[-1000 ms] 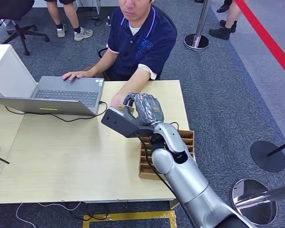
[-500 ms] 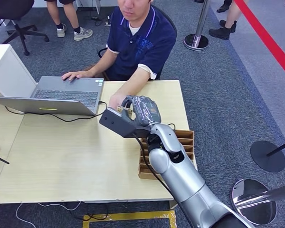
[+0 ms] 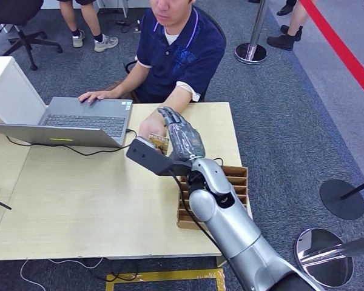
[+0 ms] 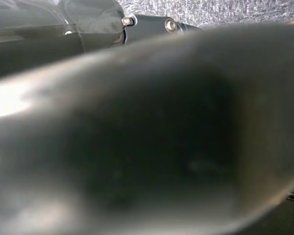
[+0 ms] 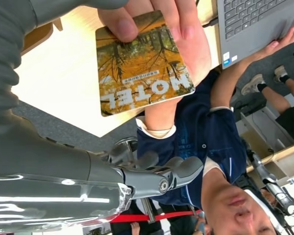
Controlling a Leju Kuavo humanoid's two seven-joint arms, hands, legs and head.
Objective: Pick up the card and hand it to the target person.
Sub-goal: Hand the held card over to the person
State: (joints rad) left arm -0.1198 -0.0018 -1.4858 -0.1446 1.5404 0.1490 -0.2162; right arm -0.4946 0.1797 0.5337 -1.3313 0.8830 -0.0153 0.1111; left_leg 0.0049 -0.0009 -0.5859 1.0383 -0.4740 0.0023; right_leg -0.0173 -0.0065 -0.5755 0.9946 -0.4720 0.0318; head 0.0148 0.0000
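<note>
Handing over the hotel key card (image 5: 143, 66): the robot's right hand (image 3: 182, 138), at the centre of the head view, lets go as the seated person's hand (image 3: 151, 126) takes hold.

Fingers (image 5: 164, 177) of the right hand stand spread apart and grip nothing; in the wrist view the card sits clear of them, pinched at one short edge under the person's thumb, its long axis running across the upper middle of that frame. In the head view the card lies just left of the robot's palm, between it and the person's hand, over the far edge of the wooden table (image 3: 79, 194). A laptop (image 3: 74, 121) fills the upper left, a cardboard tray (image 3: 239, 176) the lower right. The left hand's state cannot be told. Judging by this, only a straight withdrawal of the right arm remains.
</note>
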